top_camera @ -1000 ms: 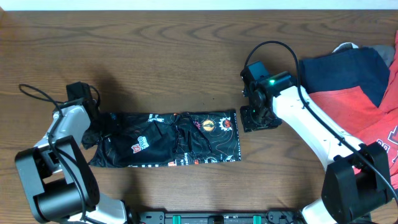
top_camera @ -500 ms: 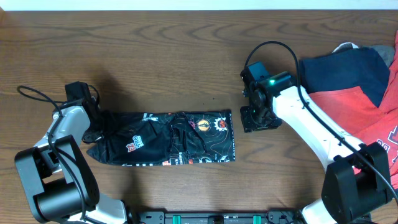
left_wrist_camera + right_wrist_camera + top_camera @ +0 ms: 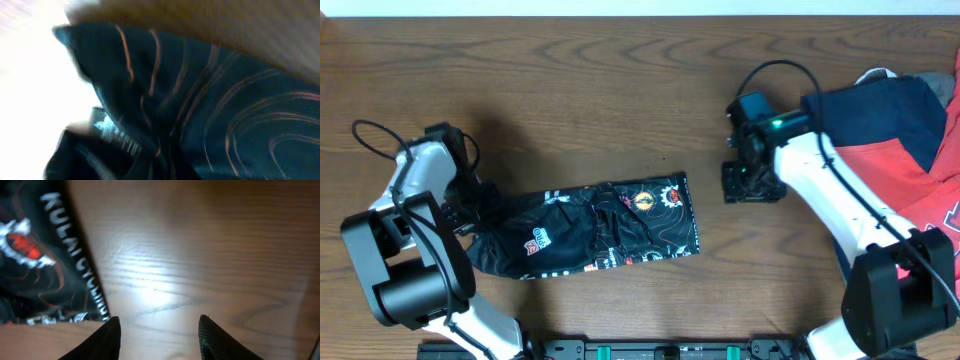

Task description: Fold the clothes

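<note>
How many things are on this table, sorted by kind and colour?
robot arms: 2, the left arm and the right arm
black jersey: 1
navy garment: 1
red garment: 1 at least; the pile overlaps, so there may be more
Total: 5 at least

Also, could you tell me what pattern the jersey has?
The jersey is black with fine wavy lines and small colourful logos; best seen overhead.
</note>
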Action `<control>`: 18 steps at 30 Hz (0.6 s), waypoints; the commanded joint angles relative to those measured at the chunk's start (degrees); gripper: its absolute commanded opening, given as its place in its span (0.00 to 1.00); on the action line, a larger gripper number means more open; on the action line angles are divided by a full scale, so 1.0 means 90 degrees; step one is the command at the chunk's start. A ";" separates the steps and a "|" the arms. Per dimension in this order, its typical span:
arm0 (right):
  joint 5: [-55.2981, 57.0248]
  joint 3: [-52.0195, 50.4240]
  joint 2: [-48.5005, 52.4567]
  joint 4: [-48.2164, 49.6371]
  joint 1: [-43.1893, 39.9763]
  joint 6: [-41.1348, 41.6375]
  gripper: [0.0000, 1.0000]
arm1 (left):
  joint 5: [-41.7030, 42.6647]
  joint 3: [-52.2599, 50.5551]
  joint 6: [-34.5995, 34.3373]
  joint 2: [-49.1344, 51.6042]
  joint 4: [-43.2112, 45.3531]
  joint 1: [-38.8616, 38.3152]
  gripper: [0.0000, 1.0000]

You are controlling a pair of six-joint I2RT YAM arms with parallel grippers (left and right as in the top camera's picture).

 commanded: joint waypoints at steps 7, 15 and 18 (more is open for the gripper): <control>0.0061 0.0019 -0.0046 0.0044 -0.0491 -0.0342 0.49 | 0.0712 0.0896 -0.0600 -0.1146 -0.1212 -0.1151 0.06; 0.0058 0.0019 -0.0046 0.0036 -0.0491 -0.0391 0.49 | 0.0758 0.0896 -0.1715 -0.1664 -0.1273 -0.3028 0.06; 0.0058 0.0019 -0.0046 0.0034 -0.0488 -0.0391 0.49 | 0.0784 0.0877 -0.2096 -0.1661 -0.1112 -0.3691 0.06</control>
